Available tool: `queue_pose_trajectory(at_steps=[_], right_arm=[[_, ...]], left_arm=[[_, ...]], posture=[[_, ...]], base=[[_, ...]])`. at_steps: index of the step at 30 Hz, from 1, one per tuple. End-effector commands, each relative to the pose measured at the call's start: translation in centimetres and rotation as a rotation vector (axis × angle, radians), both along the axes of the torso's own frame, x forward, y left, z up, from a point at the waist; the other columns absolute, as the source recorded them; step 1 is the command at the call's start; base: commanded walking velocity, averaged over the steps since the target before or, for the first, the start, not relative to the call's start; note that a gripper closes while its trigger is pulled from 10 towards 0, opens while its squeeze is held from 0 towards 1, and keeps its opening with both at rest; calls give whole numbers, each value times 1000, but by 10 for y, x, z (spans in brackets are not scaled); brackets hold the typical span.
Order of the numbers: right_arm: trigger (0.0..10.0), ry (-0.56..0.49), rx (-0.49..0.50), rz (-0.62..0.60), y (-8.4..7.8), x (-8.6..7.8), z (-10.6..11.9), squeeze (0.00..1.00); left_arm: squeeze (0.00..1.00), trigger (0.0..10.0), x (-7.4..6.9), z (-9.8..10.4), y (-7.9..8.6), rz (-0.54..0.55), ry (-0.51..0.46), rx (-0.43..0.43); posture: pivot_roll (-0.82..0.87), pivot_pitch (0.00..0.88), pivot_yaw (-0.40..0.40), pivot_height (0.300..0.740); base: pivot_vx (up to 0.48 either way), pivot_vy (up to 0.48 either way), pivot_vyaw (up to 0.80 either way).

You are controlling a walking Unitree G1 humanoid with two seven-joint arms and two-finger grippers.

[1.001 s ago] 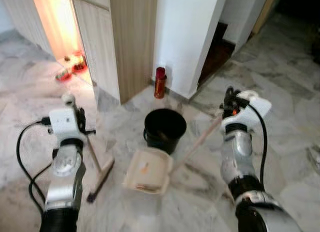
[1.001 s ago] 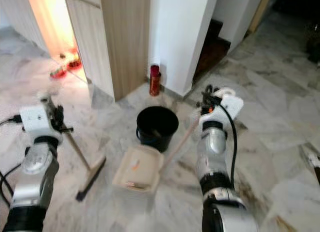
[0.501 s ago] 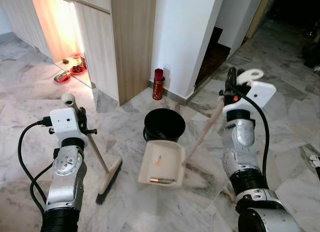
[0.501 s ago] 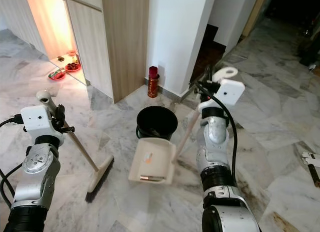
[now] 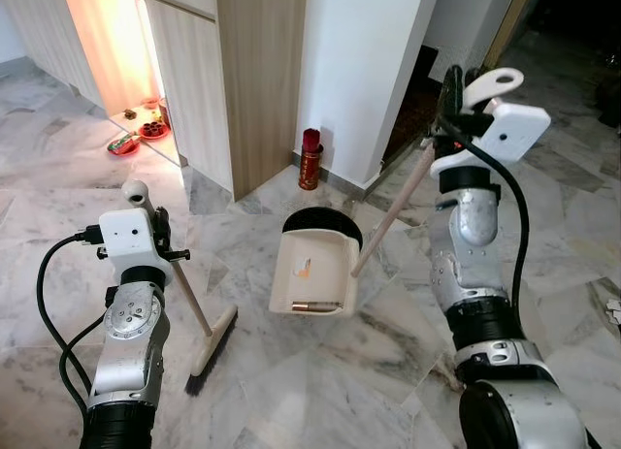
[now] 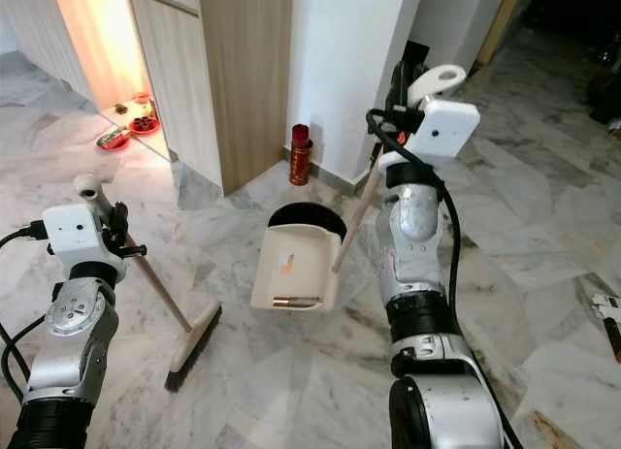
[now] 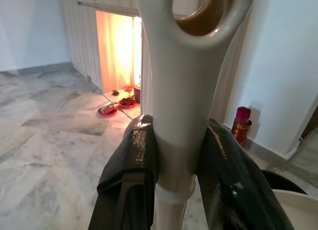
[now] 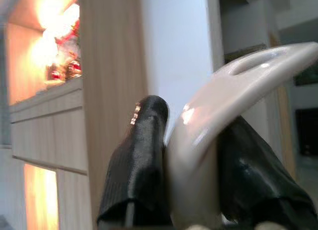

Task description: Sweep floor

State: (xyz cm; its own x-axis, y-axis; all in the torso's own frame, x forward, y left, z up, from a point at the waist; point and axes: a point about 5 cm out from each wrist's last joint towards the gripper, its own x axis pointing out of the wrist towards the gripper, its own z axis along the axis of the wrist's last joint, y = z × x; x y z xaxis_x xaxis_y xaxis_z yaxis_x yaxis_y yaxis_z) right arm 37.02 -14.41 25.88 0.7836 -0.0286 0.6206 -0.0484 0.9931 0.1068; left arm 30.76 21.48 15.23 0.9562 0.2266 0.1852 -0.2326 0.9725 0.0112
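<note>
Dustpan [image 5: 312, 272] is airborne, hanging tilted over the black bucket [image 5: 328, 222], which sits on the marble floor [image 5: 320, 391] directly behind and below it. Pan's long wooden handle [image 5: 393, 216] runs up and toward the robot's right to the right gripper [image 8: 191, 155], which is clenched on the cream handle loop. Pan is cream plastic, open face toward the camera, with a small orange scrap and a brownish cylindrical piece lying at its lower lip. Judgement: dump into the bucket is the step in hand; the pan mouth has to tip toward the bucket opening, and the debris currently sits at the edge nearest the robot. Left gripper [image 7: 174, 155] is clamped on the broom [image 5: 209, 342], brush head resting on the floor to the pan's left.
</note>
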Motion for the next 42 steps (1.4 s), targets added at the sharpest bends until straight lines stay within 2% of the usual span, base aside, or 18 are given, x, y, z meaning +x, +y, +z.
queue_pose_trajectory(at_steps=[1, 14, 42], right_arm=[[10000, -118, -15, 2, 1, -5, 30, 0], [10000, -178, -34, 17, 7, -6, 46, 0], [10000, -183, -37, 39, 11, -5, 48, 0]], left_arm=[[0, 10000, 2, 15, -4, -8, -77, 25], [0, 10000, 4, 16, -4, -8, -83, 41], [0, 10000, 3, 15, -4, 3, -85, 44]], posture=[[143, 10, -86, 740], [143, 0, -85, 740], [141, 6, -96, 740]], base=[[0, 0, 0], [0, 0, 0], [263, 0, 0]])
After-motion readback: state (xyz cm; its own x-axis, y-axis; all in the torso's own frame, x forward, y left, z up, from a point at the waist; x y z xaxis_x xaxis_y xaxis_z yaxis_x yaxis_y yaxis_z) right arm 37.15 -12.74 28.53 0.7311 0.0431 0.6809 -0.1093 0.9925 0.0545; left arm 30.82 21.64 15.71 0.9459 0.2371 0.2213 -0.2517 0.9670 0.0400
